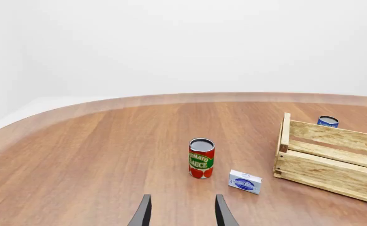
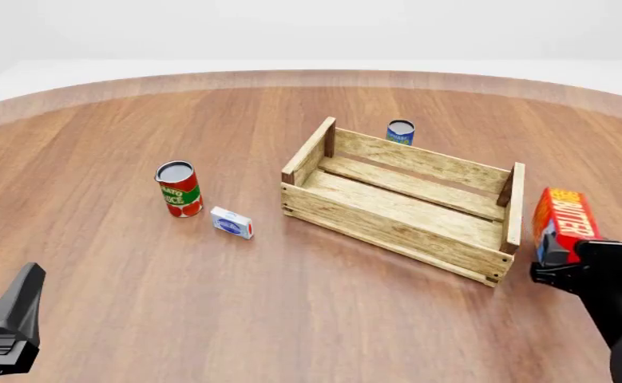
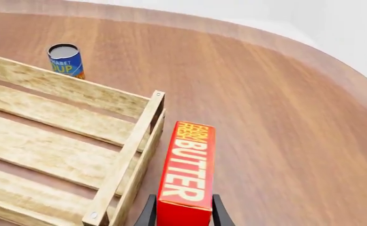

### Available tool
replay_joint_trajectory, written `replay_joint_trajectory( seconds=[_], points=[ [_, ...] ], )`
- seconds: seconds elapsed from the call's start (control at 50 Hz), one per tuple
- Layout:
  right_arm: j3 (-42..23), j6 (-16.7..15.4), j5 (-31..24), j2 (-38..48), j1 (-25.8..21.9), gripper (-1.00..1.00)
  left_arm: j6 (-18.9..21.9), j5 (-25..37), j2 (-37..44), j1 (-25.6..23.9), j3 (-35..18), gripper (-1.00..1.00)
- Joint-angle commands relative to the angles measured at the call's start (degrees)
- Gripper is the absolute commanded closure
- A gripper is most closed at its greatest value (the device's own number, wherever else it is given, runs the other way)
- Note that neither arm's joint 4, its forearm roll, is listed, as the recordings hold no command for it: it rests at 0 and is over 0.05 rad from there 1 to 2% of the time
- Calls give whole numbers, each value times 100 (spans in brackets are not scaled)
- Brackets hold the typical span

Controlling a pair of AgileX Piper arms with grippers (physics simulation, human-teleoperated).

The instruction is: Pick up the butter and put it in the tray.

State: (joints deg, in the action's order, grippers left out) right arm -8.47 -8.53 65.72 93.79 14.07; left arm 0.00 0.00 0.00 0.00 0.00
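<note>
The right gripper [image 3: 182, 217] sits nearest the camera, just outside the short right end of the tray [image 2: 396, 209], its 2 dark fingers [image 3: 147, 214] pressed against the sides of the butter [image 2: 563, 221]. The carton lies flat close beside that end wall, outside the crate, red with its lettered face turned up in the right wrist view; whether its base touches the wood cannot be told. The left gripper [image 1: 182, 212] hangs low over bare table well to the left of the tray, its 2 fingers spread apart with nothing between them.

The table [image 2: 289, 303] is a warm reddish-brown wood with fine grain and a curved, paler far edge. The tray lies at an angle on it, slatted floor bare. To the tray's left, a small white-and-blue box [image 2: 231, 223] lies near a tomato sauce can [image 2: 179, 189] standing upright just beyond it. Behind the tray's far wall stands 1 blue can [image 2: 400, 132]. Past the table edge the room is plain white wall and a pale floor.
</note>
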Motion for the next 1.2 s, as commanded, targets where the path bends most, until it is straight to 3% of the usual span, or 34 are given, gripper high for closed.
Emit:
replay_joint_trajectory(
  seconds=[0.02,0.76,1.2],
  points=[
    [113,180,-408,-933,-1,100,0,0,0,0,0,-100],
    [23,282,-3053,-4172,-170,100,0,0,0,0,0,-100],
    [-469,123,-4336,-5175,-495,100,0,0,0,0,0,-100]
  ],
)
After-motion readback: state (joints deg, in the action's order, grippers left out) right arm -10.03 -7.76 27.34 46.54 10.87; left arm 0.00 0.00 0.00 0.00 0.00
